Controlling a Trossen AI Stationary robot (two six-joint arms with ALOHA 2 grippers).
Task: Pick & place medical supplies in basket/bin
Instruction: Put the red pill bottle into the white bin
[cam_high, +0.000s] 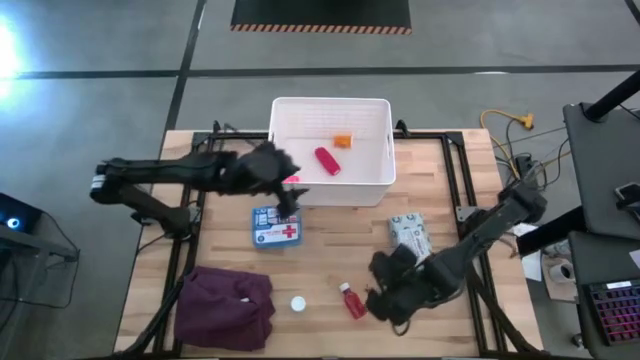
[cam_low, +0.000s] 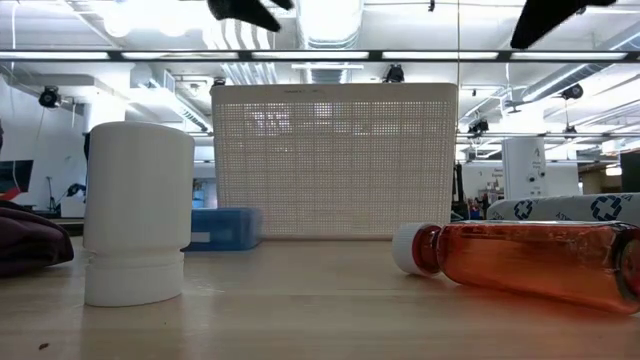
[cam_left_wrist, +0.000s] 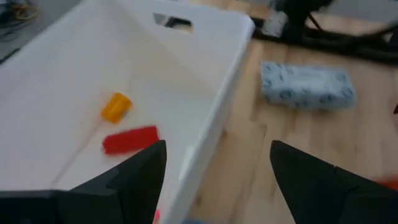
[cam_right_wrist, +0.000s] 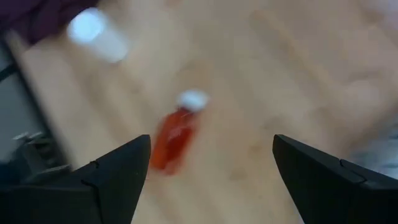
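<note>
The wooden desk (cam_high: 450, 200) carries everything, and the largest thing on it is the white basket (cam_high: 380, 180), set at the middle of the far edge with its slotted wall filling the middle of the low view. Next in size is the maroon cloth (cam_high: 225, 308), bunched at the near left corner. The blue first-aid box (cam_high: 275, 228) with its red cross lies just in front of the basket's near left corner, and the pale patterned packet (cam_high: 410, 235) lies right of centre, near the basket's near right corner but apart from it. A red bottle (cam_high: 351, 300) with a white cap lies on its side close to the near edge, about midway along it. A small white cylinder (cam_high: 298, 303) stands upright just left of that bottle, between it and the cloth. Inside the basket rest a red tube (cam_high: 327, 161) near the middle and a small orange piece (cam_high: 343, 141) just beyond it. The left gripper (cam_left_wrist: 217, 165) hangs over the basket's near left rim, fingers spread wide and holding nothing. The right gripper (cam_right_wrist: 211, 155) hovers over the red bottle near the near edge, fingers likewise spread apart and empty.
</note>
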